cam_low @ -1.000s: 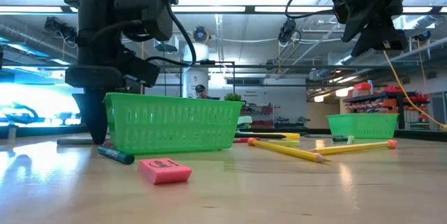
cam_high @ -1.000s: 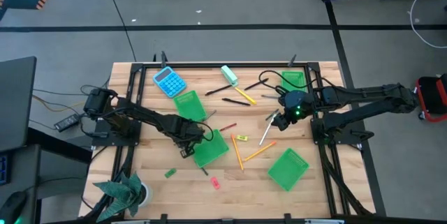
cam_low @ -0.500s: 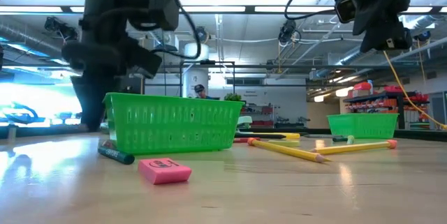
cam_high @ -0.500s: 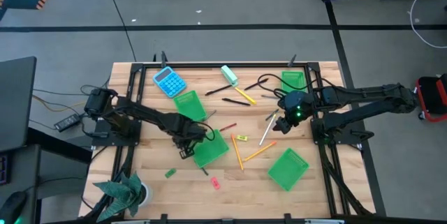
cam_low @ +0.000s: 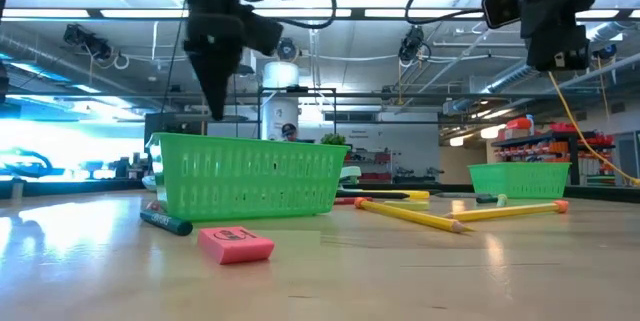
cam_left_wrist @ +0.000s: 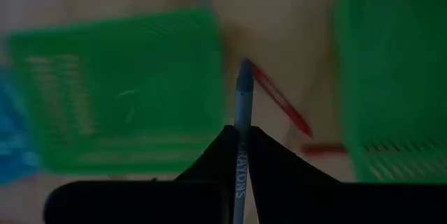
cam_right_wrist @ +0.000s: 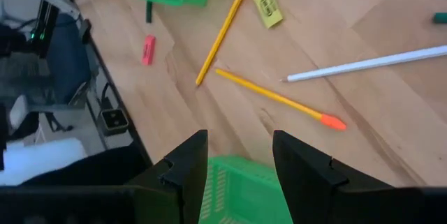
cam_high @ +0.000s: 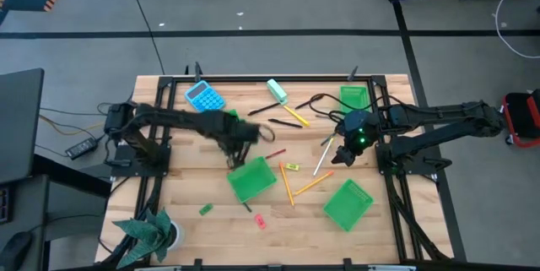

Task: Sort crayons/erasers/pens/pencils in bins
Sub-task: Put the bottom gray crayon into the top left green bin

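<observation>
left gripper [cam_left_wrist: 239,135] is clamped on a blue-grey crayon [cam_left_wrist: 242,105], hanging above the gap between two green bins [cam_left_wrist: 115,91] in mid-table. right gripper [cam_right_wrist: 239,155] waits with jaws apart, empty, over the pencils [cam_right_wrist: 272,97] and the near-right bin. the crayon looks light and stiff, brittle if squeezed hard and the paper wrap may slip; judging by that, a mid-body pinch is safest. counts from the high view: four bins, about three or four pencils, two or three dark pens [cam_high: 284,122], three small erasers [cam_high: 291,167]. loose crayons are too small to count surely.
</observation>
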